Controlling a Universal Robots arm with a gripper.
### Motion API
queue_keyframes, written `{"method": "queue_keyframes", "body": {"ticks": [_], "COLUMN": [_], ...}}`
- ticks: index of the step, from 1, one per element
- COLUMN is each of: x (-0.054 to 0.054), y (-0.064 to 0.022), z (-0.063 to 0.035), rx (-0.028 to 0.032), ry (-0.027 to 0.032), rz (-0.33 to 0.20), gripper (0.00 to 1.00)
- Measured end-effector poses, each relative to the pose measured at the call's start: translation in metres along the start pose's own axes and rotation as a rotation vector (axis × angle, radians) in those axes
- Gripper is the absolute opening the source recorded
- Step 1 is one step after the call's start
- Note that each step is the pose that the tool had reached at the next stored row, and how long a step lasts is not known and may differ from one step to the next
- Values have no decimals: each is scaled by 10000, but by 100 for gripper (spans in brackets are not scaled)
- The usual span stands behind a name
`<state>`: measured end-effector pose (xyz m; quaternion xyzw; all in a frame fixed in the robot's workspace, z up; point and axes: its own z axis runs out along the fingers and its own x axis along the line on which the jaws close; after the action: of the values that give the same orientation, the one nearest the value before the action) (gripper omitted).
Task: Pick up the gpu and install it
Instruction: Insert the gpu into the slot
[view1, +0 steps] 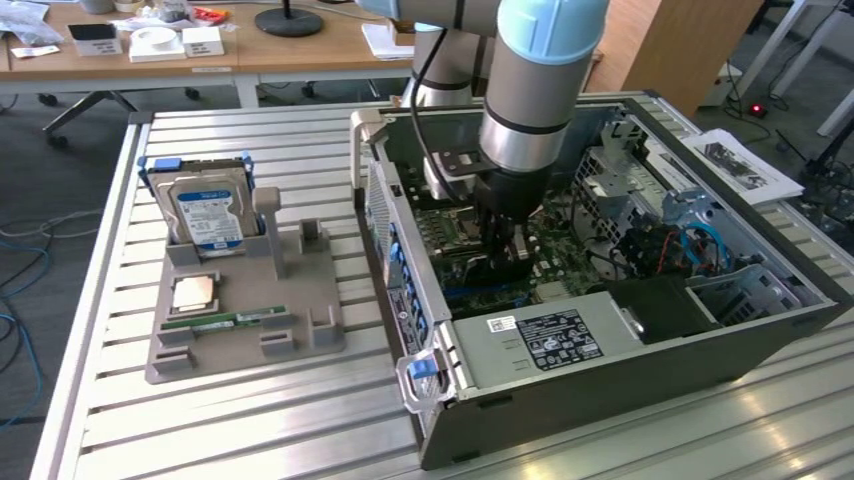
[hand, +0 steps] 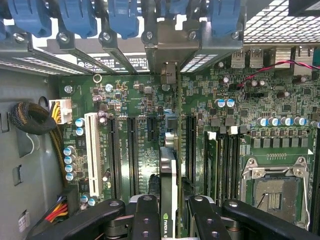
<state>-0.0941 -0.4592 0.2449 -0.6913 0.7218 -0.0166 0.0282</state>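
With my fingers (hand: 176, 212) clamped on the gpu (hand: 172, 150), I see it edge-on, long axis running along the motherboard (hand: 240, 150) slots directly beneath.

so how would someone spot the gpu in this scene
Find the open computer case on the slatted table and look inside at the green motherboard. The gripper reaches down into the case, shut on the gpu, which stands on edge over the motherboard's slots. It is the only card there: the black slots beside it are bare, and its upper edge bears an NVIDIA label.
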Motion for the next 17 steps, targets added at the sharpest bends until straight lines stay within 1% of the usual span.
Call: {"method": "queue_keyframes", "body": {"ticks": [5,17], "x": [2,6], "y": [20,21], "z": [-1,1], "rx": [29,52], "ry": [-2,-5], "rz": [-18,-76], "gripper": [27,27]}}
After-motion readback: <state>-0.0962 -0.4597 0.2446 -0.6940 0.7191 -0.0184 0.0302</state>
